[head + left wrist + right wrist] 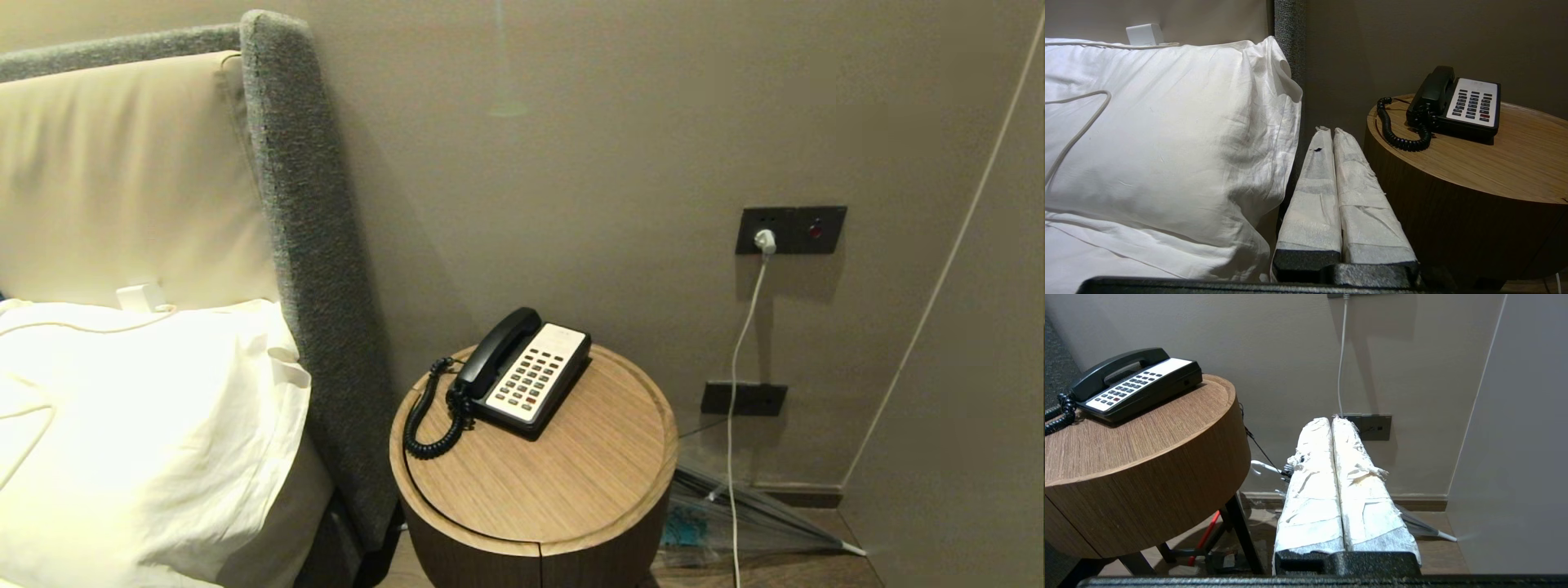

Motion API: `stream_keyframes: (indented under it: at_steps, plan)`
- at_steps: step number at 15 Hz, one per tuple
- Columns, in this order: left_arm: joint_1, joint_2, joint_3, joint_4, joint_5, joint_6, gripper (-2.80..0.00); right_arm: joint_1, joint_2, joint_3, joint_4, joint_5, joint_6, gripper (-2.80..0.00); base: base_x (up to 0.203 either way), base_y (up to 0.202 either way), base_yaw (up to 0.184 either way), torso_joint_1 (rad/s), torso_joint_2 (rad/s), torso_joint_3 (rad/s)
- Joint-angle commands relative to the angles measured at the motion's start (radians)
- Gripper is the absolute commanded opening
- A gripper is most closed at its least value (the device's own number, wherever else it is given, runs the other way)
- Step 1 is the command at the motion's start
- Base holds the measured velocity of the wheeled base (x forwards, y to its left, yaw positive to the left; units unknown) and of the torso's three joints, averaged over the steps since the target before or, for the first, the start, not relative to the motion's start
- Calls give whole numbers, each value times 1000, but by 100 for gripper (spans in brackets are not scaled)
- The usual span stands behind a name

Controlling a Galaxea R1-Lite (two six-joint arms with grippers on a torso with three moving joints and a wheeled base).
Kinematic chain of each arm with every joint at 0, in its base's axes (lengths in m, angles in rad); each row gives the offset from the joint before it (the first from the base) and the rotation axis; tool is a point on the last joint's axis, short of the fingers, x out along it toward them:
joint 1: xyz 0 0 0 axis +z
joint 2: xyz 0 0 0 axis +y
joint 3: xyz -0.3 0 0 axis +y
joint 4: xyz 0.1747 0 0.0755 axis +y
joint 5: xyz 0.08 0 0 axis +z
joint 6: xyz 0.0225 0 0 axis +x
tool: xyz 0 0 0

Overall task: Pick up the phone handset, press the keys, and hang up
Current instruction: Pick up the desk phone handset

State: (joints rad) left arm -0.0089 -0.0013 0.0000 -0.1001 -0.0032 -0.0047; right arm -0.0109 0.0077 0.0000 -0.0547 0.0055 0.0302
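Round wooden bedside table (571,482) with a low raised rim, standing between the grey upholstered headboard edge (310,245) and the bare beige wall (612,147). On its top, towards the rear left, lies a black telephone base with a cream keypad panel (535,377); the long black plastic phone handset (498,351) rests in its cradle along the base's left side. Its black coiled cord (429,416) loops from the handset's near end out to the table's left rim. The front and right parts of the tabletop are bare wood.

The left gripper (1329,130), its two fingers (1312,196) wrapped in white padding and pressed together holding nothing, is held back in front of the bed and table, pointing towards the narrow gap between the white pillow (1167,134) and the table's side wall, well apart from the handset. The right gripper (1331,420), likewise padded, fingers (1310,498) closed against each other and empty, is held back in front, well away from the wall, pointing towards the space to the right of the table. A white cable (747,327) drops from a dark wall socket plate (790,229) beside the table.
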Motion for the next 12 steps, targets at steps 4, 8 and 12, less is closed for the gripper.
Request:
stream_keyframes:
  at_steps: [4, 8, 12]
  plan:
    - [0, 0, 40, -1, 0, 0, -280, 0, 2, 20, -4, 1, -3, -280, 0, 0, 0, 0, 0, 0]
    - [0, 0, 40, -1, 0, 0, -280, 0, 2, 20, -1, 3, -4, -280, 0, 0, 0, 0, 0, 0]
    - [0, 0, 40, -1, 0, 0, -280, 0, 2, 20, -2, 1, -4, -280, 0, 0, 0, 0, 0, 0]
